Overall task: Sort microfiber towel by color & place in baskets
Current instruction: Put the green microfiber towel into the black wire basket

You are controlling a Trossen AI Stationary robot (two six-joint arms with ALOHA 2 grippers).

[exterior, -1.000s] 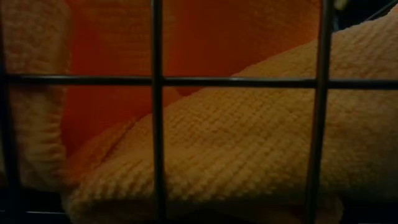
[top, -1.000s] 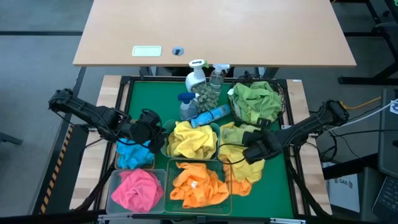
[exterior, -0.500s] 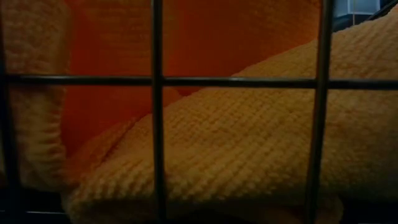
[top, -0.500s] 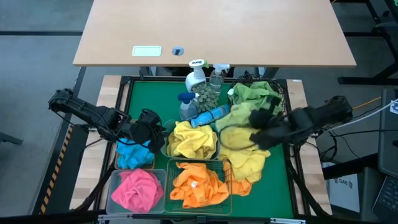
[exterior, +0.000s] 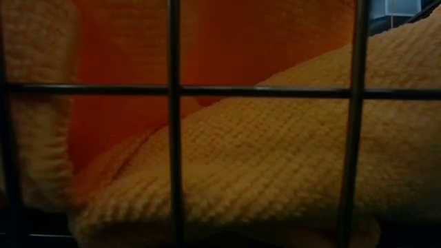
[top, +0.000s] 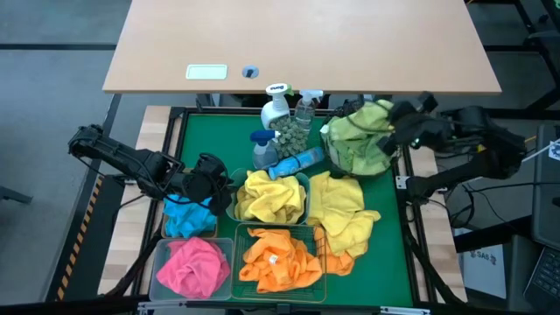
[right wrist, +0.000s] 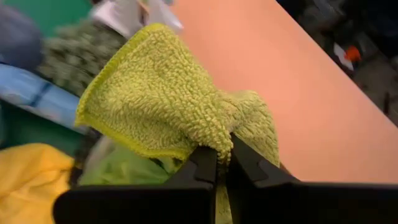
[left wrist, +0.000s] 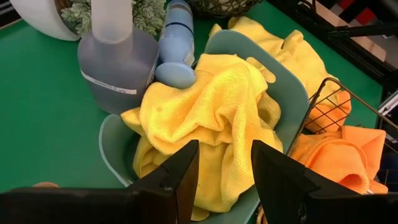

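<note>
A pale wooden desk [top: 302, 45] fills the upper part of the high view; on it, toward its near left edge, lies a small whitish card [top: 206, 73], with a little round dark fitting [top: 251, 72] just beside; grey floor [top: 52, 35] spreads left of the desk; dark cables [top: 523, 149] trail to its right.

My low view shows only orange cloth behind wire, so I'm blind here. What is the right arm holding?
Observer: The right gripper has its jaws shut on a green towel.
Operator: Where is it?
Observer: Over the round black basket, which holds other green towels.
Operator: And the left arm?
Observer: The left gripper hangs with jaws apart, empty, at the teal tub of yellow towels.
</note>
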